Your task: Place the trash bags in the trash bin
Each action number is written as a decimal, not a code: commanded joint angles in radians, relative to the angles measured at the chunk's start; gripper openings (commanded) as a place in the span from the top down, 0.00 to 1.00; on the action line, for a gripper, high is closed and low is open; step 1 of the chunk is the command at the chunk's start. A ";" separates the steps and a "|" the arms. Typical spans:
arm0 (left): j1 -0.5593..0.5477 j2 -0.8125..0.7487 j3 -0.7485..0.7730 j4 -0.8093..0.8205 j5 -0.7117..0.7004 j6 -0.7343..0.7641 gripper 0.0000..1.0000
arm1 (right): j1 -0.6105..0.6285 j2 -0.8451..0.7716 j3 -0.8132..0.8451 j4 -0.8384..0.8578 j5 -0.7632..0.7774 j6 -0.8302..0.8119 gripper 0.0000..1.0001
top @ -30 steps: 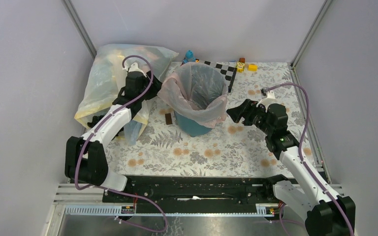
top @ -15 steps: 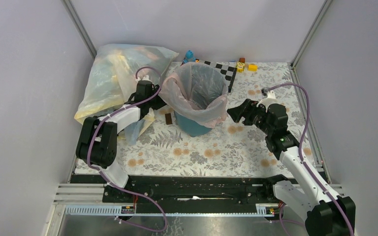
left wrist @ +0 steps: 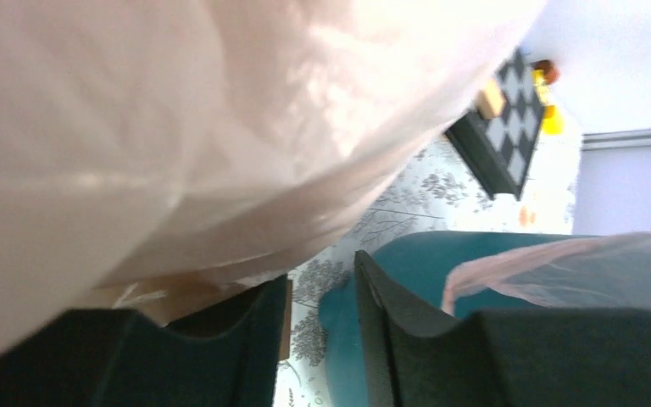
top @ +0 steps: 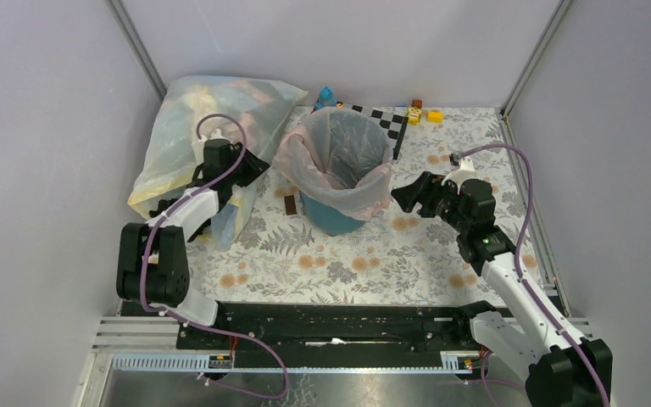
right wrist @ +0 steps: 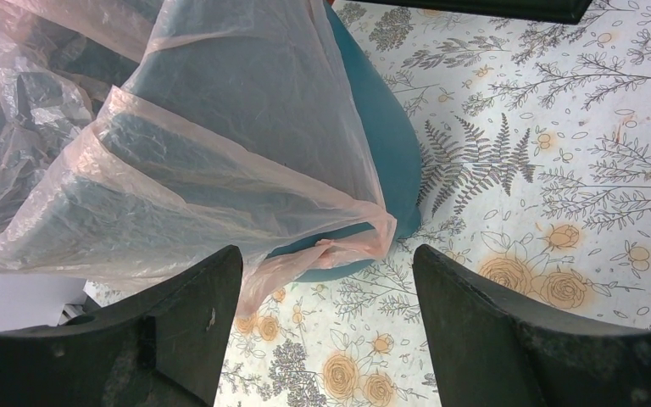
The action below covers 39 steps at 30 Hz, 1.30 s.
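Observation:
The teal trash bin (top: pixel 332 217) stands mid-table, lined with a pink see-through bag (top: pixel 339 148) draped over its rim. A large yellowish see-through trash bag (top: pixel 182 127) lies at the back left. My left gripper (top: pixel 253 167) is beside that bag's right edge, left of the bin. In the left wrist view the bag (left wrist: pixel 178 127) fills the upper left, and the left gripper (left wrist: pixel 322 288) stands narrowly apart with nothing between the fingers. My right gripper (top: pixel 403 197) is wide open and empty, just right of the bin. In its wrist view (right wrist: pixel 326 263) the liner's loose edge (right wrist: pixel 339 250) hangs just ahead.
A small brown block (top: pixel 291 204) lies left of the bin's foot. A checkerboard (top: pixel 387 120), a blue figure (top: pixel 326 95) and small yellow toys (top: pixel 432 115) sit along the back. A pale bluish bag (top: pixel 229 222) lies under the left arm. Walls close in on both sides.
My left gripper has drawn back left from the bin's rim toward the large bag. The right arm has not moved.

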 commanded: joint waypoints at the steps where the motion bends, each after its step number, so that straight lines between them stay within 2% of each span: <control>1: 0.025 -0.037 0.016 0.128 0.198 -0.061 0.58 | -0.003 0.012 0.018 0.027 0.008 -0.017 0.19; 4: 0.021 0.001 0.053 0.125 0.290 -0.086 0.50 | -0.002 0.017 0.024 0.026 0.001 -0.019 0.19; 7: 0.021 0.021 0.046 0.162 0.347 -0.109 0.46 | -0.002 0.020 0.022 0.022 -0.002 -0.019 0.19; 15: -0.004 0.129 0.069 0.224 0.455 -0.155 0.54 | -0.002 0.018 0.023 0.015 -0.010 -0.020 0.19; 20: -0.018 0.186 0.071 0.276 0.494 -0.174 0.56 | -0.003 0.015 0.020 0.002 -0.011 -0.029 0.19; 23: -0.033 0.211 0.095 0.237 0.487 -0.145 0.64 | -0.002 0.032 0.021 0.002 -0.022 -0.030 0.18; 27: -0.037 0.241 0.102 0.196 0.436 -0.099 0.85 | -0.003 0.054 0.026 0.002 -0.037 -0.027 0.18; 29: -0.037 0.252 0.102 0.180 0.408 -0.082 0.93 | -0.002 0.061 0.023 0.006 -0.044 -0.028 0.18; 37: -0.037 0.276 0.112 0.129 0.334 -0.031 0.95 | -0.003 0.091 0.008 0.015 -0.062 -0.026 0.18; 39: -0.036 0.272 0.115 0.112 0.324 -0.020 0.92 | -0.003 0.087 0.007 0.013 -0.061 -0.025 0.18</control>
